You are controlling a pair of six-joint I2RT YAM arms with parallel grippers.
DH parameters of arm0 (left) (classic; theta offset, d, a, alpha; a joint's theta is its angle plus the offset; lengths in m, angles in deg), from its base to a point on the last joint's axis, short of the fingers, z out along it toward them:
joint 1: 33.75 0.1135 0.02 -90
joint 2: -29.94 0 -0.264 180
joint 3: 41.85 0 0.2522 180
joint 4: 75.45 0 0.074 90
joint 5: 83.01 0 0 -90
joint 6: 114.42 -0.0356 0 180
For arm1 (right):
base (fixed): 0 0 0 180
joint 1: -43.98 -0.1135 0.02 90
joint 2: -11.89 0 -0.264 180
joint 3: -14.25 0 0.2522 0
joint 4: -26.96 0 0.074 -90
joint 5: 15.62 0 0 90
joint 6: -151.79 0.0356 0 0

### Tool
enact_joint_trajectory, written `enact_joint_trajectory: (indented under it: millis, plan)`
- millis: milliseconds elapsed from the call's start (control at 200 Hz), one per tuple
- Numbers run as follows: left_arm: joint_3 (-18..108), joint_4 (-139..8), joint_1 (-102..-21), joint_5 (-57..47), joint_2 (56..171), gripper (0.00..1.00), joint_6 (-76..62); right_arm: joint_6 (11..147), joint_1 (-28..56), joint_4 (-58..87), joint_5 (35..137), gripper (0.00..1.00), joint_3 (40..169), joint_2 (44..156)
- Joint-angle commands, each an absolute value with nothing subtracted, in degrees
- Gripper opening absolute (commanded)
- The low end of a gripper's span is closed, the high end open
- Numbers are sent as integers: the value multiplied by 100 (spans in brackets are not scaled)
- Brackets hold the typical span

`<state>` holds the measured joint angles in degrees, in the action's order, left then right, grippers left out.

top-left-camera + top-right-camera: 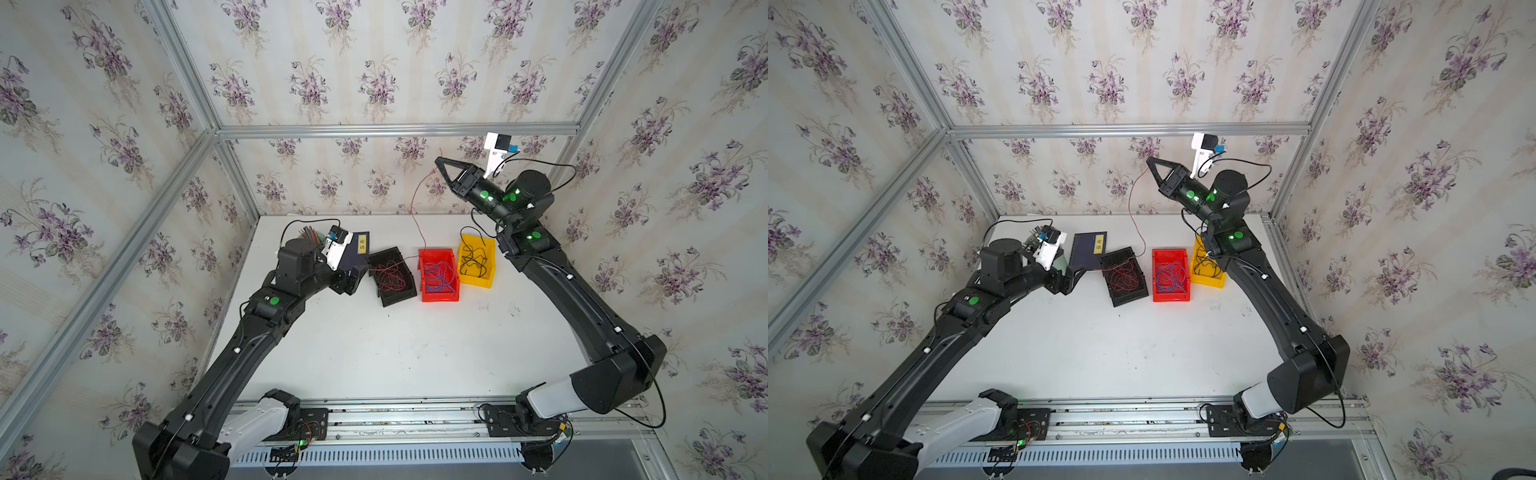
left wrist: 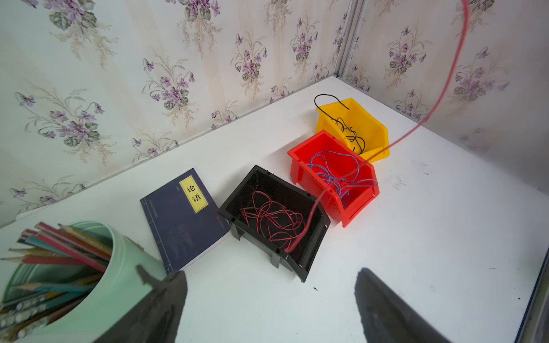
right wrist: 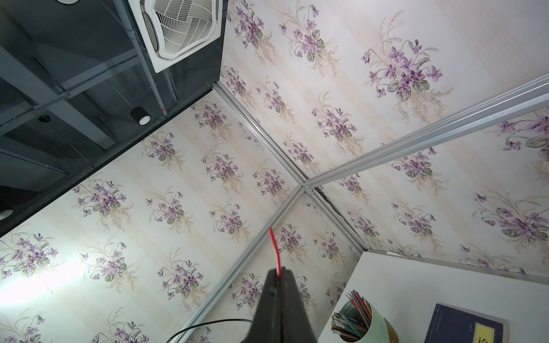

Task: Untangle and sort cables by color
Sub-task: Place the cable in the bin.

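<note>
We found the right gripper raised high in the upper middle of a top view, its jaws pressed together on the end of one red cable. In the right wrist view a short red tip stuck out past the pinched jaws. The strand hung in a long loose curve down toward the centre of the frame. It passed by the upper left corner of the red bin and ended in the black bin, among the other red cables. We judged that the arm was held so high to let the strand hang free of any tangle while its tail stayed in the matching bin.

The left gripper sat low, just left of the black bin in both top views. Its jaws were spread wide and held nothing, probably so it could catch or guide the slack.

The sorting looked nearly done. The blue cables lay in the red bin and the black cables in the yellow bin, one of them looping over its rim. The three bins stood in a row at mid frame on the white surface. A dark blue book and a green cup of pencils stood to the left of them, apart from the sorting.
</note>
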<state>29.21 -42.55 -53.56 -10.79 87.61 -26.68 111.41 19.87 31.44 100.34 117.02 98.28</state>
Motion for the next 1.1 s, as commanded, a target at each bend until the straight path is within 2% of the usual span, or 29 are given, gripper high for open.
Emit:
enact_joint_trajectory:
  millis: [0, 370, 824, 1094]
  plan:
    - [2722, -3963, -5349, -743, 8305, 92, -2513, 11041, 1904, 3452, 9996, 0, 11770, 10003]
    - [2248, -3290, -5338, -106, 7107, 99, -2485, 10855, 1713, 3574, 9996, 0, 11821, 10685]
    - [2131, -3004, -5328, 92, 6859, 99, -2744, 10811, 1568, 3960, 9963, 0, 11646, 11463]
    - [2096, -2974, -5293, 87, 6918, 99, -2916, 10378, 1564, 4001, 9865, 0, 12004, 12205]
